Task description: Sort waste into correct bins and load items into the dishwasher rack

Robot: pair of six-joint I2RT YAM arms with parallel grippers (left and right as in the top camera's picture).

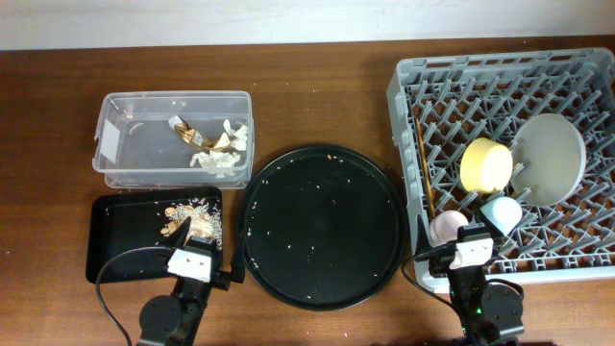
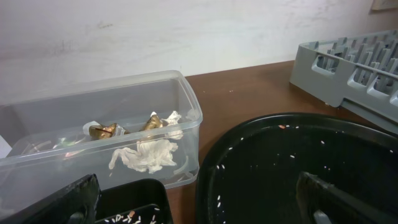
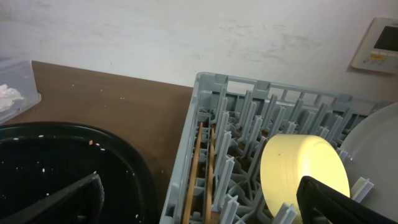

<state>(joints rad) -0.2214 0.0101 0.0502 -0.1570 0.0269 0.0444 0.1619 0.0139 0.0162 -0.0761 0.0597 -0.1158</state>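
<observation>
The grey dishwasher rack (image 1: 408,86) at the right holds the grey-green plate (image 1: 550,159), yellow bowl (image 1: 486,163), pink cup (image 1: 447,227), light-blue cup (image 1: 501,212) and chopsticks (image 1: 424,154). The clear tub (image 1: 115,115) holds white tissue (image 1: 223,159) and the brown-gold wrapper (image 1: 187,132). The shallow black tray (image 1: 115,235) holds food scraps (image 1: 192,219). My left gripper (image 2: 199,208) is open and empty over the gap between the shallow tray and the round tray. My right gripper (image 3: 205,205) is open and empty at the rack's front left corner, near the chopsticks (image 3: 196,168) and bowl (image 3: 305,171).
A large round black tray (image 1: 322,226) with scattered rice grains lies in the middle. Both arms sit at the table's front edge. Bare wood lies behind the round tray. A wall runs along the back.
</observation>
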